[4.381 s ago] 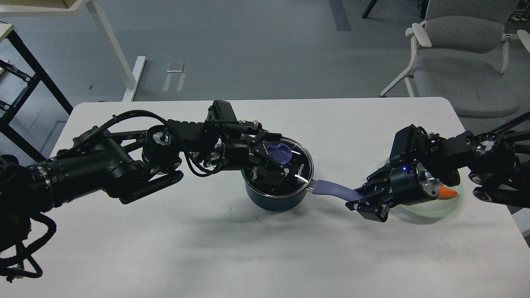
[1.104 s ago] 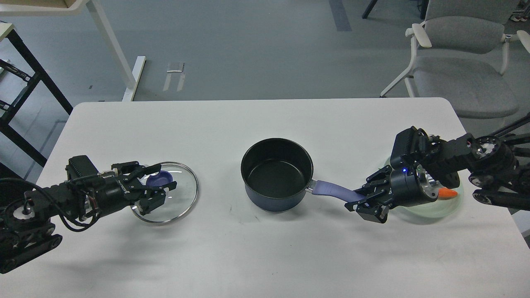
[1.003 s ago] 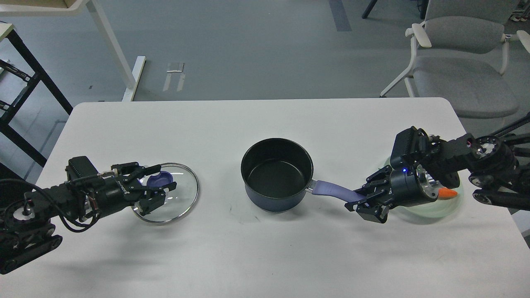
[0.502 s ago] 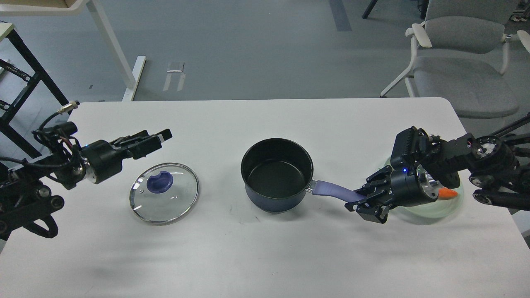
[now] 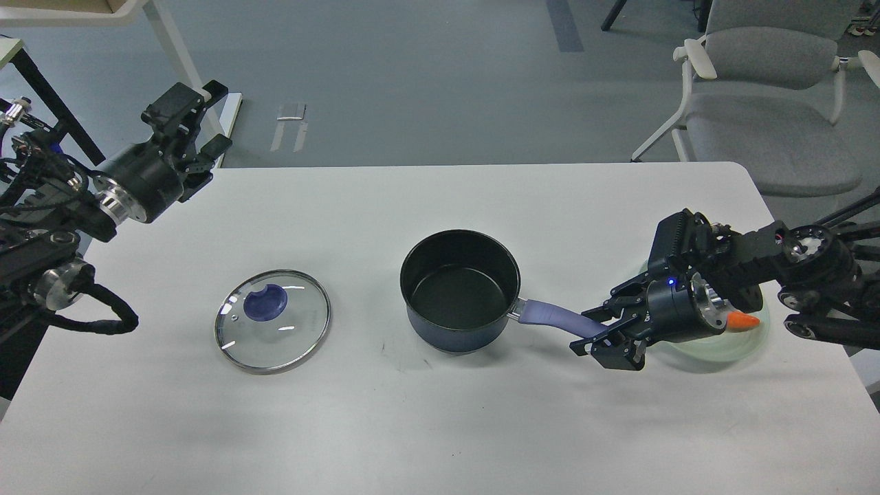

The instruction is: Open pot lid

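Round clear glass lid [image 5: 272,321] lies flat, well below your raised left gripper [image 5: 192,130], fingers apart. Fragile, slippery: take its purple knob [image 5: 267,303]. Right gripper [image 5: 605,328] clamps the navy saucepan's [image 5: 459,292] handle.

The left gripper [image 5: 196,127] hung raised toward ten o'clock, its fingers parted and holding nothing. The right gripper [image 5: 605,330], reaching in from three o'clock, was clamped on the pot's handle [image 5: 550,317].
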`<state>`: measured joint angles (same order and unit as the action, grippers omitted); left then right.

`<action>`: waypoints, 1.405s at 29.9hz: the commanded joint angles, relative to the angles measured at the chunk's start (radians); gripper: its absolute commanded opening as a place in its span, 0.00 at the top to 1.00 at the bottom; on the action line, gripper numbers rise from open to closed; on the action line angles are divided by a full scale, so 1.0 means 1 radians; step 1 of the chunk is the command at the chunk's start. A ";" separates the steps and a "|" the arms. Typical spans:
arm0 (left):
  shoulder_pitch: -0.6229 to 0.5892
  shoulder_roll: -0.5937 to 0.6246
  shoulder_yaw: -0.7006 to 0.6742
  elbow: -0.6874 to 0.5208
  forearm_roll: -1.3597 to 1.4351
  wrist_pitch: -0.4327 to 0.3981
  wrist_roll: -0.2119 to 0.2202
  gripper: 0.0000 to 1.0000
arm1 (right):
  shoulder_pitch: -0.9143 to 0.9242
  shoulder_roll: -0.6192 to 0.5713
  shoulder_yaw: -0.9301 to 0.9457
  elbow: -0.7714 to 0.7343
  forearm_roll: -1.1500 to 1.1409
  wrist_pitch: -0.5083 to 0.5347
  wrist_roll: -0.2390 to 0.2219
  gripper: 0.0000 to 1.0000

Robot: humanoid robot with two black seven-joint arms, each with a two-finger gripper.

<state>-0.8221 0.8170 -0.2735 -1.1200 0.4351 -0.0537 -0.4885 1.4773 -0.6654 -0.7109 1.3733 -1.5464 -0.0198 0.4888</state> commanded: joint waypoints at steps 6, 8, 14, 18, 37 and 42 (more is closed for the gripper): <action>0.001 -0.019 -0.015 0.008 -0.047 -0.034 0.000 0.01 | 0.031 -0.092 0.108 0.004 0.089 0.003 0.000 0.01; 0.001 -0.024 -0.016 0.009 -0.079 -0.043 0.000 0.01 | 0.028 -0.126 0.165 0.003 0.141 0.003 0.000 0.01; 0.008 -0.085 -0.070 0.051 -0.209 -0.044 0.093 0.01 | -0.054 -0.204 0.339 -0.013 0.408 -0.005 0.000 0.01; 0.008 -0.116 -0.088 0.075 -0.217 -0.057 0.094 0.01 | -0.178 -0.203 0.502 -0.031 0.650 -0.008 0.000 0.01; 0.047 -0.153 -0.113 0.083 -0.305 -0.101 0.084 0.01 | -0.544 -0.062 0.916 -0.175 1.689 0.007 0.000 0.01; 0.109 -0.197 -0.191 0.089 -0.302 -0.092 0.070 0.01 | -0.617 -0.013 0.975 -0.255 1.726 0.138 0.000 0.01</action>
<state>-0.7432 0.6478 -0.4197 -1.0367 0.1303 -0.1525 -0.4140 0.8978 -0.7079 0.2404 1.1698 0.1615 0.0392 0.4886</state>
